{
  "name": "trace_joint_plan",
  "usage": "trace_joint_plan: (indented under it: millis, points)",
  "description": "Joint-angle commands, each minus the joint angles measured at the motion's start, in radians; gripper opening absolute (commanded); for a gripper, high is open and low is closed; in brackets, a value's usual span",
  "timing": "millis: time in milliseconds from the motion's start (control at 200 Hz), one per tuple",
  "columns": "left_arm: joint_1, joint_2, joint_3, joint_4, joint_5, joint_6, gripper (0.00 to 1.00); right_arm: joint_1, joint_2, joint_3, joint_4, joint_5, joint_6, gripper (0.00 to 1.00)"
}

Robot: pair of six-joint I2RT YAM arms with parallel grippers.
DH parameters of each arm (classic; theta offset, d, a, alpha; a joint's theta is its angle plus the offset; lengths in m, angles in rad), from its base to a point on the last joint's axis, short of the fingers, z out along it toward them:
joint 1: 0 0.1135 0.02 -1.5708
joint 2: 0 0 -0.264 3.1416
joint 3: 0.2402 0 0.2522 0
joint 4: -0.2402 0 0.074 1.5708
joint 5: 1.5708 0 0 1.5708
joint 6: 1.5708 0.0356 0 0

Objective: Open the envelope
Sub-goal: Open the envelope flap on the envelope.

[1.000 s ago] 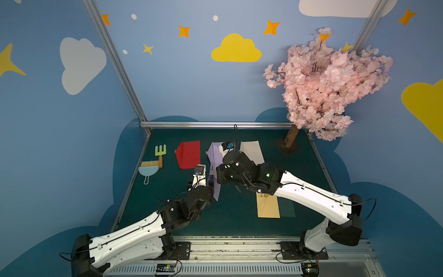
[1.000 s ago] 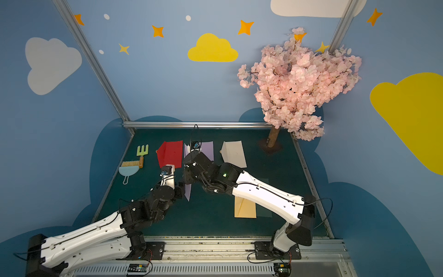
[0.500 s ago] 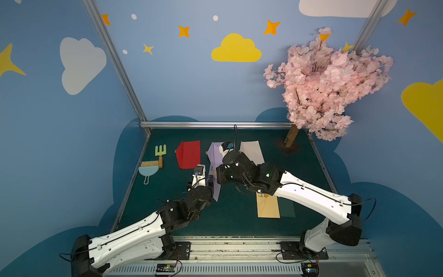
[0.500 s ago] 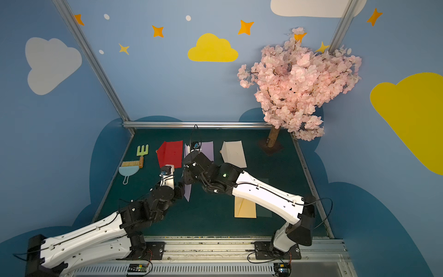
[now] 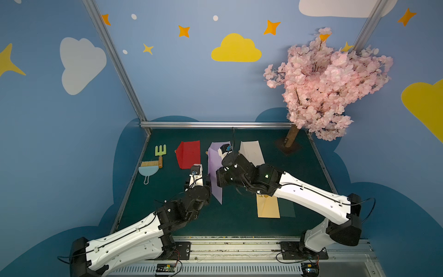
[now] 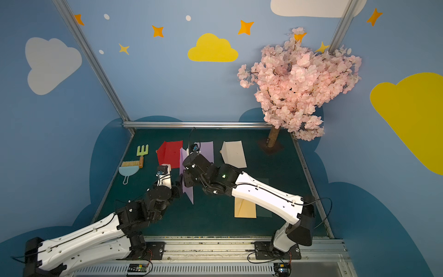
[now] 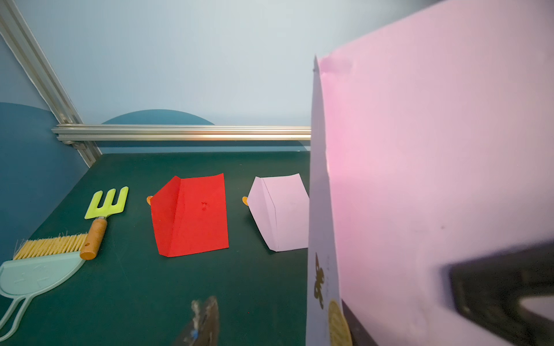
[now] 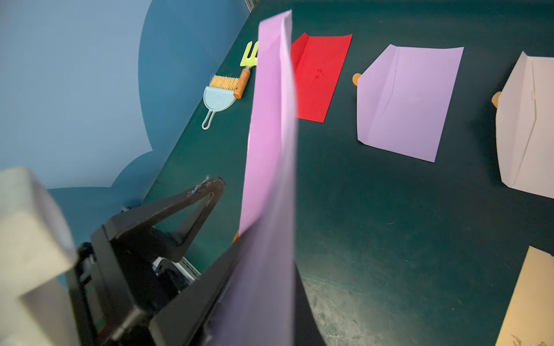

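left arm (image 5: 129, 242) | right arm (image 5: 314, 199) | white shells, black joints | black cables | green light (image 5: 266, 176)

- Raised envelope (image 5: 215, 189): lilac, with a round gold seal (image 7: 337, 323) and a dark gold mark by one edge.
- Far row, left to right: red envelope (image 5: 189, 154), lilac flat envelope (image 6: 207, 151), white envelope (image 6: 233, 153).
- Tan envelope (image 5: 268, 207), near right.
- Fork (image 5: 160, 151): lime-green head, brown wooden handle.
- Brush (image 5: 149, 163): yellow bristles.
- Dustpan (image 5: 148, 170): pale blue.
- Table mat (image 5: 239, 223): dark green.
- Tree (image 5: 330, 84): pink blossom, brown trunk.
- Walls (image 5: 191, 84): blue, with yellow and white clouds and orange stars.
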Motion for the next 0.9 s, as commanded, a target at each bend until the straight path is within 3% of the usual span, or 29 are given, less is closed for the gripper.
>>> trace_joint_plan:
  millis: [0, 135, 456, 896]
  points:
    - [0.015, -0.061, -0.023, -0.046, -0.033, -0.009, 0.59, 0.002, -0.049, -0.017, -0.024, 0.009, -0.011, 0.00]
    - [0.031, -0.119, -0.046, -0.088, -0.043, -0.024, 0.60, 0.005, -0.079, -0.053, 0.020, -0.033, -0.016, 0.00]
    - [0.056, -0.157, -0.054, -0.142, -0.039, -0.052, 0.60, 0.004, -0.135, -0.149, 0.230, -0.329, -0.030, 0.00]
    - [0.064, -0.223, -0.072, -0.191, -0.055, -0.072, 0.61, -0.007, -0.198, -0.240, 0.302, -0.431, -0.031, 0.00]
